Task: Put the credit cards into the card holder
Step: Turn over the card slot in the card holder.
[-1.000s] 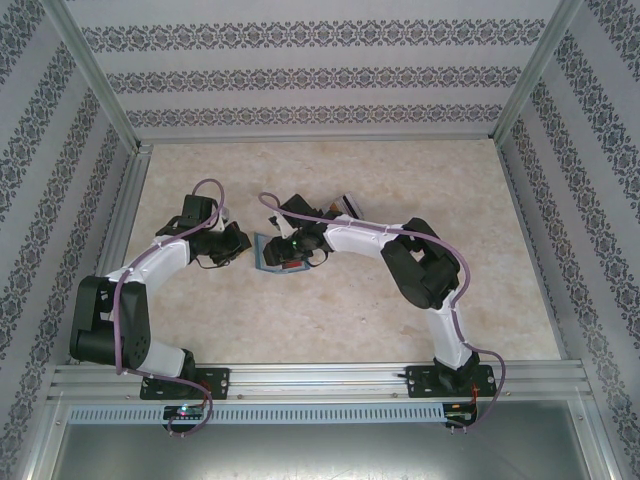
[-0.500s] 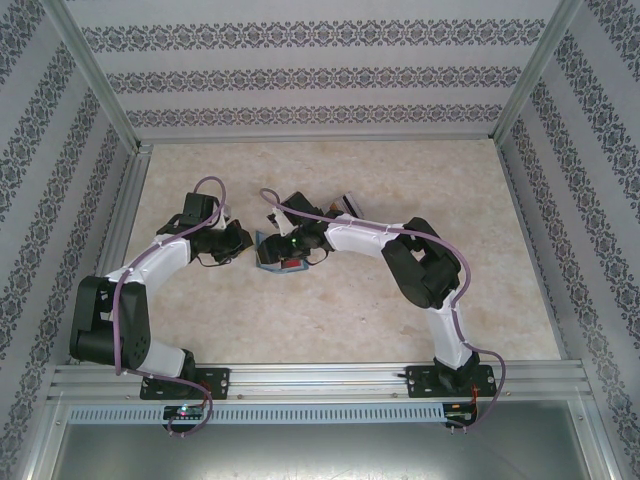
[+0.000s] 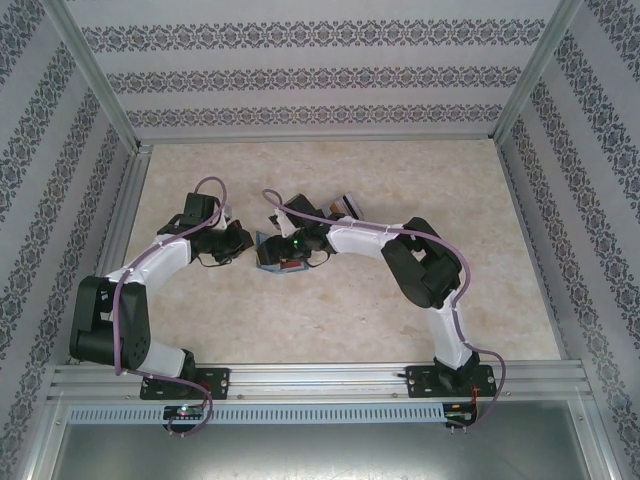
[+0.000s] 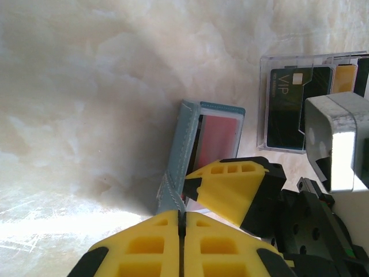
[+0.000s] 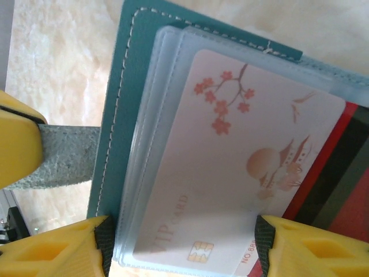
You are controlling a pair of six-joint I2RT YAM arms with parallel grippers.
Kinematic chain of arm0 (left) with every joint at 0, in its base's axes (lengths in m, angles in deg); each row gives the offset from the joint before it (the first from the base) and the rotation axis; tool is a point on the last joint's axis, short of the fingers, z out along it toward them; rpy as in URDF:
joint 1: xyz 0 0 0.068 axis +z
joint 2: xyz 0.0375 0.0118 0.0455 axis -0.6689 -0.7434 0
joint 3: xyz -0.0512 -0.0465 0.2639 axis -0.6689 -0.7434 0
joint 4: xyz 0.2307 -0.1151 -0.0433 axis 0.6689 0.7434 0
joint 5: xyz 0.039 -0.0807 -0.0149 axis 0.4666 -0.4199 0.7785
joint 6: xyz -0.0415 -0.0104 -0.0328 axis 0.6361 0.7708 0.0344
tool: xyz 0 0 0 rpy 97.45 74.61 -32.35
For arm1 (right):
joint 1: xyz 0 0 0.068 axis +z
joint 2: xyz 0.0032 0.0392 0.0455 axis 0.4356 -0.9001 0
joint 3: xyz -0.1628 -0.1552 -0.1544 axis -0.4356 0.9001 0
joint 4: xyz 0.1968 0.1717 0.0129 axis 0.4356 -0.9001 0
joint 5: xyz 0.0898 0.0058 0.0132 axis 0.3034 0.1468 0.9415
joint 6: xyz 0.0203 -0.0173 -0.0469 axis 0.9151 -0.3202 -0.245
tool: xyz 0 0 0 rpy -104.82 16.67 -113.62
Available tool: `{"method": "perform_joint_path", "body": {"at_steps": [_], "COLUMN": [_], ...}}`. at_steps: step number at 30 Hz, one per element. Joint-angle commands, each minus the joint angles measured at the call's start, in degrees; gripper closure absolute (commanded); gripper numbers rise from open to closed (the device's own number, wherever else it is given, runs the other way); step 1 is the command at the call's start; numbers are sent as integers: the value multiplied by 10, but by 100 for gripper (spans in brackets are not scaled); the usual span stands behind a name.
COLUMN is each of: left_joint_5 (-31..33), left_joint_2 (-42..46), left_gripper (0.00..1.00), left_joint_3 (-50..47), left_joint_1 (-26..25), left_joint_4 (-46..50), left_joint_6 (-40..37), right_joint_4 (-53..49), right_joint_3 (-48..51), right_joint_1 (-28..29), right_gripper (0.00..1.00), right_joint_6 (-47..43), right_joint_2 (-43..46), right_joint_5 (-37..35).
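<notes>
Your right gripper (image 5: 183, 245) stands open, its two yellow fingers (image 5: 52, 254) well apart and clamped on nothing. Between them lies one pale card (image 5: 230, 167), printed with blossoms and the words VIP CARD. It sits in the clear sleeve (image 5: 167, 57) of the one teal holder (image 5: 124, 81), which is open and held up at a tilt by its strap. At that card's right end, partly under it, you have a second one, the red card (image 5: 340, 196) with dark stripes. Whether this one is in a sleeve you cannot tell.

Just left of the right gripper, your left gripper (image 4: 181, 222) is pinched fully shut on the holder's grey-green strap (image 5: 69, 156), its two fingers pressed together.

Beyond the right gripper, on its right side, stands one clear tray (image 4: 263, 115), apart from the holder. It holds more cards:
- **Front:** one dark card (image 4: 285, 95) marked VIP.
- **Behind:** one yellow card (image 4: 345, 78).
- **Overlapping:** further dark edges that you cannot count.

From above, your two arms curve in toward the holder, the left arm (image 3: 150, 265) from its left and the right arm (image 3: 420, 265) from its right. The grippers almost meet over it. All of this is on or above one pale marbled table (image 3: 330, 170), closed in on three sides by patterned walls (image 3: 320, 85).
</notes>
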Motion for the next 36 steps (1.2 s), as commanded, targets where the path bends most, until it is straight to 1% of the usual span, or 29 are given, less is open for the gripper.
{"method": "perform_joint_path", "body": {"at_steps": [1, 5, 10, 16, 21, 27, 31, 36], "left_joint_5": [-7, -8, -8, -4, 2, 12, 12, 15], "left_joint_2": [13, 13, 13, 15, 14, 26, 29, 29], "left_gripper": [100, 100, 100, 100, 100, 100, 100, 100], "left_joint_3": [15, 14, 11, 2, -4, 2, 12, 12], "left_joint_1": [-6, -6, -7, -7, -7, -6, -6, -7], "left_joint_4": [15, 13, 12, 11, 9, 18, 27, 27], "left_joint_6": [5, 5, 6, 6, 4, 5, 4, 4], "right_joint_4": [-1, 21, 28, 63, 101, 34, 22, 24], "right_joint_3": [19, 16, 0, 11, 34, 39, 38, 49], "right_joint_1": [-11, -7, -2, -7, -21, -20, -18, -19], "right_gripper": [32, 32, 29, 26, 25, 26, 27, 35], "right_joint_6": [12, 23, 29, 46, 66, 26, 22, 16], "right_joint_2": [9, -2, -22, -29, -23, 4, 4, 22], "right_joint_5": [-19, 13, 32, 67, 84, -6, -19, -31]}}
